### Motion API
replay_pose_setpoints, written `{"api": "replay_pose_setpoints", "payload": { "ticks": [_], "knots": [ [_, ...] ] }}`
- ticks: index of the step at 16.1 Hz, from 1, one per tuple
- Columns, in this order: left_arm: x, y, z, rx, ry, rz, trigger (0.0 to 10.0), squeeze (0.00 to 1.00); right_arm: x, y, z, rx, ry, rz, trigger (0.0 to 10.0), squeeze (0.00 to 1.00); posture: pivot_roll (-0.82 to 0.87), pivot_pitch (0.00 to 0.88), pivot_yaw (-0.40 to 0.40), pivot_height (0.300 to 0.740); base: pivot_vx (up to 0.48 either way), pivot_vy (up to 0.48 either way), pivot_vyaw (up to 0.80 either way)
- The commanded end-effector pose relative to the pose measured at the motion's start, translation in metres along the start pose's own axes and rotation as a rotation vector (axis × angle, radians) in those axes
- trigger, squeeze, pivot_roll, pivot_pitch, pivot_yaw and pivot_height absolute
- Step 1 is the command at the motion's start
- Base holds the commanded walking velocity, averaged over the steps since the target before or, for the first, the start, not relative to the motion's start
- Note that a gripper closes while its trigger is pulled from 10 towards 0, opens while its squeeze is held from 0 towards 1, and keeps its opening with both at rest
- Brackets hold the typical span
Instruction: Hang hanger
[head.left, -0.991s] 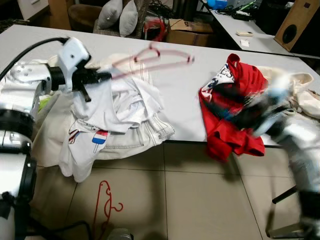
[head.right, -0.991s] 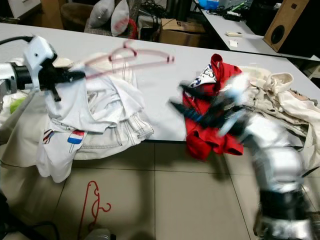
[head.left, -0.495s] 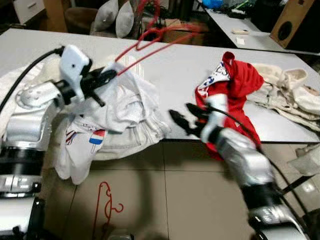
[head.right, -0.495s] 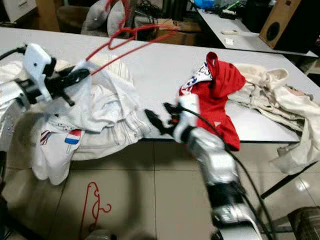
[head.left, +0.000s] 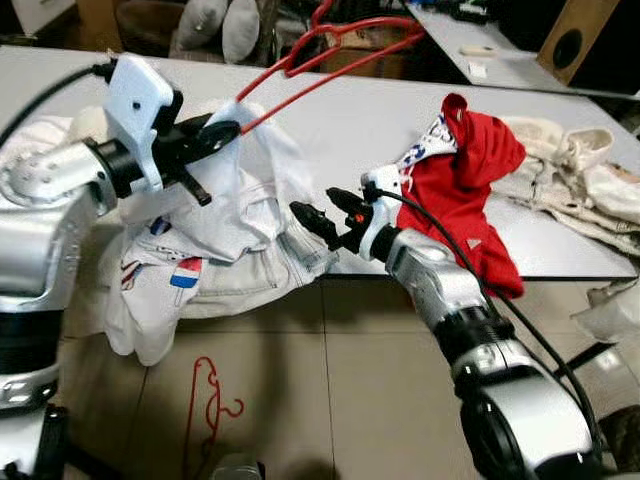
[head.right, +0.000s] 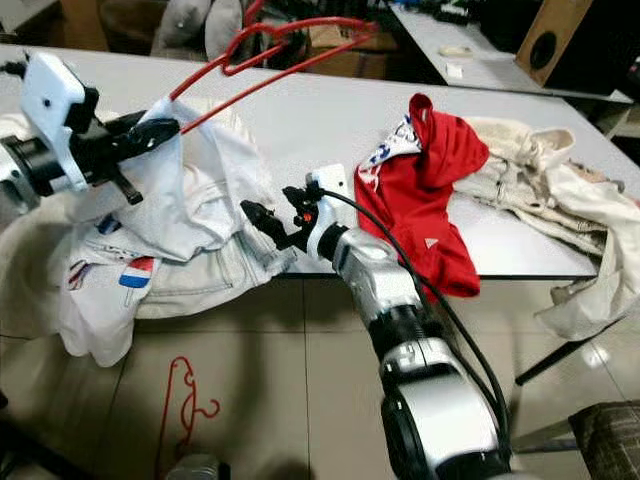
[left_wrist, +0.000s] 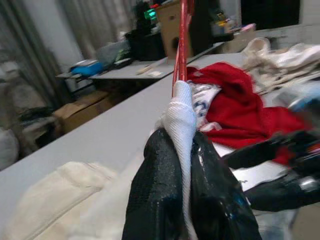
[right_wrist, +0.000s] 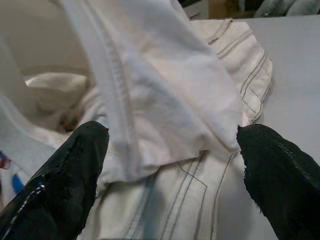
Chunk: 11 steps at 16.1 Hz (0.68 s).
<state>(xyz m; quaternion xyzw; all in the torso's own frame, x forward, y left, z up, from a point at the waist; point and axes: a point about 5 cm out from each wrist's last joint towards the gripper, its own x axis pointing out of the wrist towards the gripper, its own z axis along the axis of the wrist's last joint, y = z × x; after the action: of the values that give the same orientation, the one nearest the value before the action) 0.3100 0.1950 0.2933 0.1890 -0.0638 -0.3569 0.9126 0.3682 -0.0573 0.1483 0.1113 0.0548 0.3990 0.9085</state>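
A red wire hanger (head.left: 290, 68) slants up over the grey table (head.left: 350, 130), its lower end tucked inside a white shirt (head.left: 230, 190). My left gripper (head.left: 215, 135) is shut on that shirt's fabric and the hanger end, as the left wrist view shows: black fingers (left_wrist: 160, 165) pinch white cloth (left_wrist: 180, 115) with the hanger (left_wrist: 182, 40) rising out of it. My right gripper (head.left: 312, 200) is open at the table's front edge, just right of the white clothes. In the right wrist view its fingers (right_wrist: 75, 170) stand wide apart with the shirt (right_wrist: 150, 100) ahead of them.
Pale denim (head.left: 270, 265) lies under the shirt and hangs over the edge. A red garment (head.left: 470, 190) and cream clothes (head.left: 570, 170) lie on the table's right part. A second red hanger (head.left: 205, 410) rests on the tiled floor. Boxes and cushions stand behind the table.
My right arm has swung left from the red garment to the white clothes. The left gripper has tilted the hanger more steeply upward. The camera has shifted a little.
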Motion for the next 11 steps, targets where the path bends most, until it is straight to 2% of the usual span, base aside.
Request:
{"api": "replay_pose_setpoints", "payload": {
  "ticks": [1,9,11],
  "knots": [
    [0.0,-0.008,0.011,-0.004,-0.02,-0.047,0.0,0.0,0.002,-0.002,0.002,-0.013,-0.01,0.001,10.0,1.0,0.25,0.146,-0.108,0.74,0.0,0.0,0.0],
    [0.008,-0.031,0.028,-0.065,-0.061,-0.111,0.0,0.0,0.02,0.015,0.013,-0.008,-0.088,0.057,10.0,1.0,0.25,0.152,-0.106,0.74,0.0,0.0,0.0],
    [0.009,-0.037,0.039,-0.11,-0.101,-0.135,0.0,0.0,0.023,0.018,0.011,-0.016,-0.08,0.063,10.0,1.0,0.25,0.15,-0.105,0.74,0.0,0.0,0.0]
  ]
}}
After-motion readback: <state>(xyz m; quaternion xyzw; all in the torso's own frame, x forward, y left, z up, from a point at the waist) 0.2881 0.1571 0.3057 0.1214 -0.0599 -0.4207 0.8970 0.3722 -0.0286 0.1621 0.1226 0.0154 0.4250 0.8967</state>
